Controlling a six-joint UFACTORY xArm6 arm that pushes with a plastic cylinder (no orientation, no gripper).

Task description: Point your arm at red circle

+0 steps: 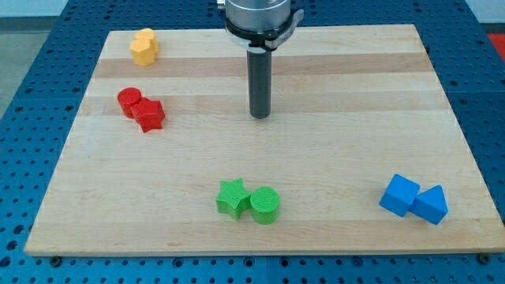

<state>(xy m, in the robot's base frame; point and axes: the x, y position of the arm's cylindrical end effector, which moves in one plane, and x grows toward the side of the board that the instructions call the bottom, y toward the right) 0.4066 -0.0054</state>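
Red circle (129, 99), well left of my tip (260, 117)

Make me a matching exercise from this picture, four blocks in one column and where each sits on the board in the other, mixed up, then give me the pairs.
Column one:
1. yellow block
2. red circle
3. green star
4. blue cube

Column two:
A. near the view's bottom, about the middle, touching a green cylinder
B. the view's bottom right, beside a blue triangle
C. the view's top left corner
D. the view's left, against a red block

Pairs: 1-C, 2-D, 3-A, 4-B.

My tip stands to the right of the red pair, touching no block.
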